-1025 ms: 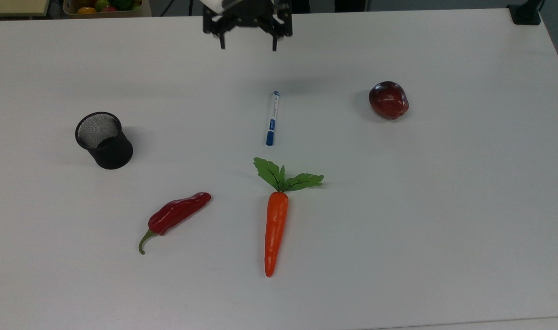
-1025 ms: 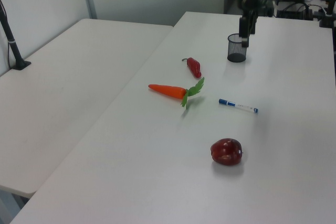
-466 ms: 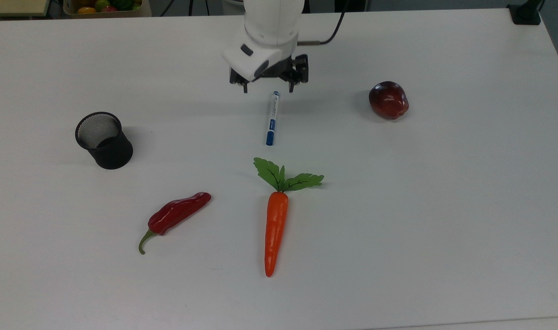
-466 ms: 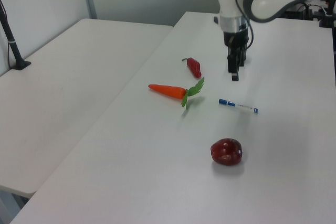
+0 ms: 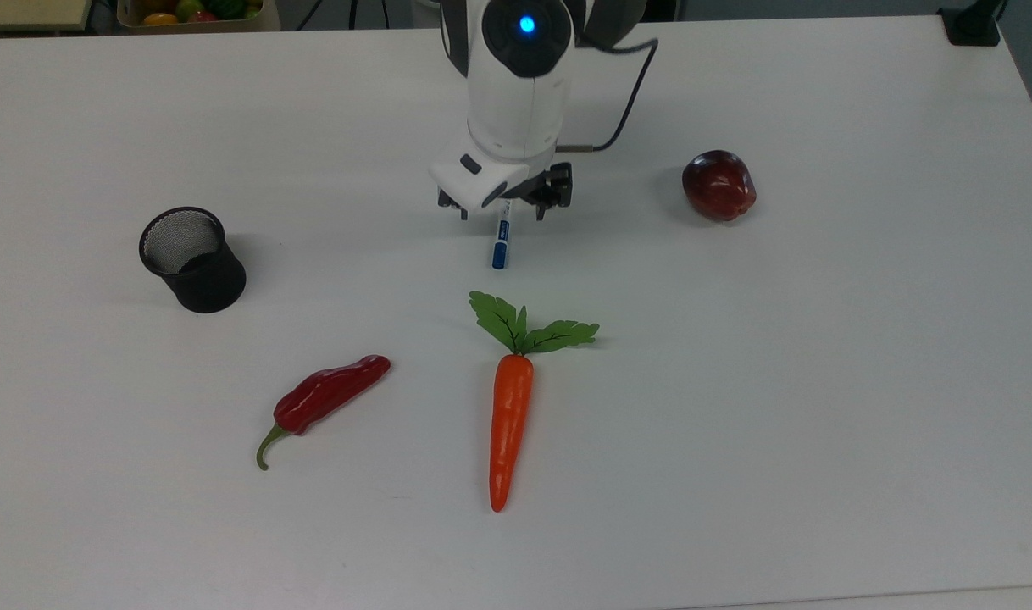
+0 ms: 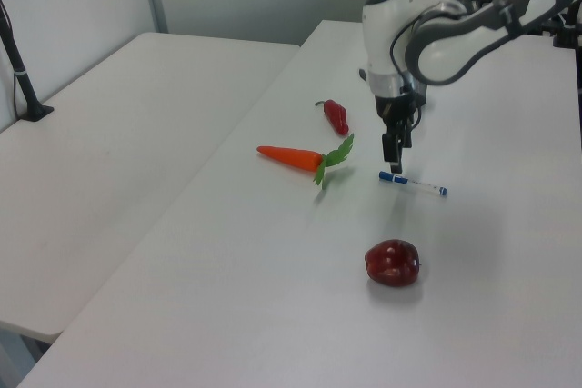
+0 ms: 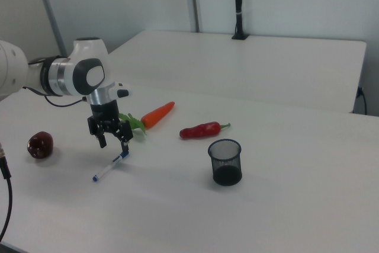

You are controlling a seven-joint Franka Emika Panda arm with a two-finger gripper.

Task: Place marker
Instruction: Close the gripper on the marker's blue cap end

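With the pincer (image 5: 501, 210) spread wide above the marker (image 5: 501, 244) lying on the table (image 5: 821, 381), it should descend astride the blue cap end before closing.

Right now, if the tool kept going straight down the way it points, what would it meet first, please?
Most likely the marker: the tool hangs open just above it, fingers either side, though exact height is unclear.

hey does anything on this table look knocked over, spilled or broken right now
Nothing stands out. The cup stands upright, and the marker, carrot, pepper and apple lie intact and apart on the table. The gripper hangs above the marker, fingers open.
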